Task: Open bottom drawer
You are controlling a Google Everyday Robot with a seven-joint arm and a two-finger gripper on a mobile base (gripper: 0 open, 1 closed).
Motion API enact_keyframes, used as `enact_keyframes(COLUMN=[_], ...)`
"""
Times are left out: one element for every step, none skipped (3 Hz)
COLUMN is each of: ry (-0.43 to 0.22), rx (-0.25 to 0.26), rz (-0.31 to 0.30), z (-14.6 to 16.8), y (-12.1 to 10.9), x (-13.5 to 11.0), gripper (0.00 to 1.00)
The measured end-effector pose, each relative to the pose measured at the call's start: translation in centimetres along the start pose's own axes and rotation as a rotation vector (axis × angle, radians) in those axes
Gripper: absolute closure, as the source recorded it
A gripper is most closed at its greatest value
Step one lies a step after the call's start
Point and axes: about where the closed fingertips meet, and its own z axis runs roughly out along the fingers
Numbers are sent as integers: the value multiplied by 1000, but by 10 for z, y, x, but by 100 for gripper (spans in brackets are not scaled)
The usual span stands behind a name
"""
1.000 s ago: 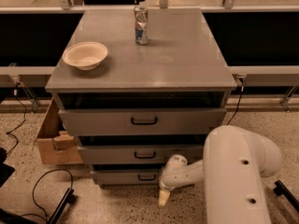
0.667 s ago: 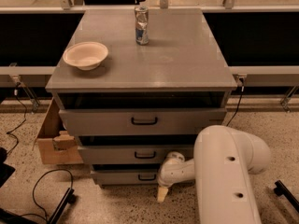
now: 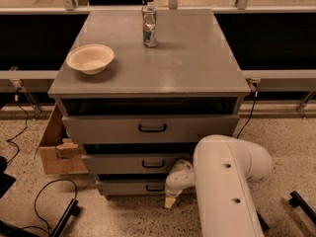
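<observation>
The bottom drawer (image 3: 128, 187) is the lowest and narrowest grey front of the cabinet, with a small black loop handle (image 3: 154, 187) at its centre. It stands out only slightly, like the two drawers above it. My gripper (image 3: 170, 201) hangs at the end of the white arm (image 3: 224, 181), just right of and below the handle, close to the drawer front near the floor. Its cream tip points down. I cannot tell whether it touches the handle.
The middle drawer (image 3: 133, 164) and top drawer (image 3: 148, 128) sit above. A white bowl (image 3: 90, 58) and a can (image 3: 149, 26) stand on the cabinet top. A cardboard box (image 3: 57, 149) stands at the left, with cables (image 3: 44, 201) on the speckled floor.
The white arm has swung left, closer to the cabinet. The gripper has shifted slightly down and left towards the bottom drawer's handle. The drawers have not moved.
</observation>
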Motion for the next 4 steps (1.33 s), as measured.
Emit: enact_keyframes(ry=[15, 15, 15, 15], rx=[-38, -38, -38, -38], rz=[-2, -2, -2, -2], z=[8, 3, -2, -4], y=[14, 14, 13, 13], x=[5, 4, 3, 3], gripper=[50, 66, 40, 16])
